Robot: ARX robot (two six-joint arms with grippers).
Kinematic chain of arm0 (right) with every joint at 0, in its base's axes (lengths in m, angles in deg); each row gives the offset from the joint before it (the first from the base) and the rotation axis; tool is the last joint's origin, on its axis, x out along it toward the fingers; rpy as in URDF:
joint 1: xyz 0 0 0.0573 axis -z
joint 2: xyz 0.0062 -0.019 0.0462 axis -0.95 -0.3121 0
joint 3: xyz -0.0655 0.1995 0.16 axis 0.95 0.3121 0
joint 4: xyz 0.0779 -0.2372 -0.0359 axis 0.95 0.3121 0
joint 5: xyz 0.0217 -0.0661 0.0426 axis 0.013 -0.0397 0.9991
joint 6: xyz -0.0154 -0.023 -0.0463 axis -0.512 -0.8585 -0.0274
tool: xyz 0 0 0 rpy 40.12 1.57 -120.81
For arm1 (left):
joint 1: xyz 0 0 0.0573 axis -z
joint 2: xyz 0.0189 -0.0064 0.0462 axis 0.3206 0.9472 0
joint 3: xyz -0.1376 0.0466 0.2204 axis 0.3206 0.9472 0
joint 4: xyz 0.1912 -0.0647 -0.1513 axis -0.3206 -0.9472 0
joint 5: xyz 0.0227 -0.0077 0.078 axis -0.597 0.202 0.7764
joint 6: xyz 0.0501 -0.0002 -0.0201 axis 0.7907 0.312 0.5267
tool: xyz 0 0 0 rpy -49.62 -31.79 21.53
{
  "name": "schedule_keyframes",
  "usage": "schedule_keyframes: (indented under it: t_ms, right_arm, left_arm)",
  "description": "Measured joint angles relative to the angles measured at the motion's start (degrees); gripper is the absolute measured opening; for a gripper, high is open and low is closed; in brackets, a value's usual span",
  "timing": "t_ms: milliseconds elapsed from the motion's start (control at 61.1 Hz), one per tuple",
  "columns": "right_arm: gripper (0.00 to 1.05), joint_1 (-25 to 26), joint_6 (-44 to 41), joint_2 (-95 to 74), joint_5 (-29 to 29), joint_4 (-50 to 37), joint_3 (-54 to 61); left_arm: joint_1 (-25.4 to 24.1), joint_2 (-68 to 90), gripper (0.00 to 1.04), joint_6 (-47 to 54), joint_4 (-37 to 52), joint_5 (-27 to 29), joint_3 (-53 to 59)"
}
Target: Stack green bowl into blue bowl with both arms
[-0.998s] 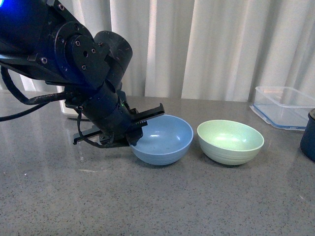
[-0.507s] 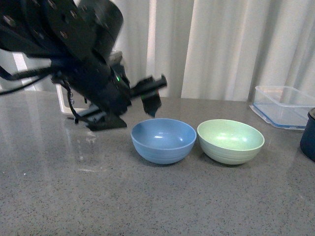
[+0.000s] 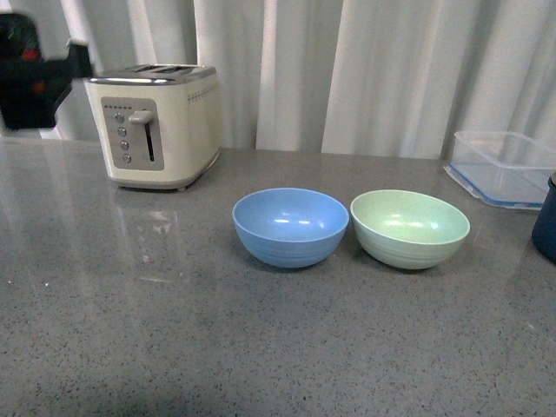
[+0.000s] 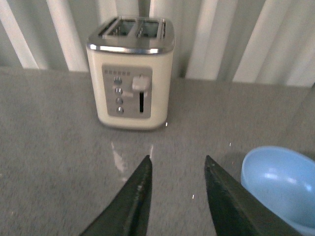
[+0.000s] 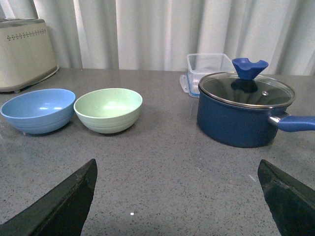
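The blue bowl (image 3: 290, 228) and the green bowl (image 3: 409, 228) stand upright side by side on the grey counter, rims almost touching, green on the right. Both are empty. In the left wrist view my left gripper (image 4: 177, 160) hangs open over bare counter, with the blue bowl (image 4: 278, 182) off to one side of its fingers. My right gripper (image 5: 177, 164) is wide open above the counter, well short of the green bowl (image 5: 108, 109) and the blue bowl (image 5: 37, 110). Only a dark piece of the left arm (image 3: 30, 82) shows in the front view.
A cream toaster (image 3: 156, 126) stands at the back left. A clear rectangular container (image 3: 504, 169) sits at the back right. A navy pot (image 5: 243, 108) with a glass lid stands right of the green bowl, at the front view's edge (image 3: 546, 230).
My left arm has pulled up and away to the left from the blue bowl, uncovering the toaster. The bowls stay side by side.
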Motion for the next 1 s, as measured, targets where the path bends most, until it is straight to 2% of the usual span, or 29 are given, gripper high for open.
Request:
schedule_keyframes:
  t_ms: [82,409,458,556,998]
  right_arm:
    - [0.95,0.0,0.0,0.0,0.0,0.0,0.0]
    - [0.95,0.0,0.0,0.0,0.0,0.0,0.0]
    - [0.95,0.0,0.0,0.0,0.0,0.0,0.0]
    - [0.95,0.0,0.0,0.0,0.0,0.0,0.0]
    - [0.95,0.0,0.0,0.0,0.0,0.0,0.0]
  left_arm:
    - [-1.2,-5.0,0.04,0.3,2.6,-1.0,5.2]
    - [-4.4,-16.8,0.04,0.6,5.3,-4.2,20.5]
    - [-6.3,-18.4,0.04,0.6,5.2,-7.3,22.0]
    - [-8.2,-21.7,0.04,0.6,4.6,-7.7,24.5]
    - [-8.4,-37.0,0.04,0.6,-3.8,-8.0,31.5]
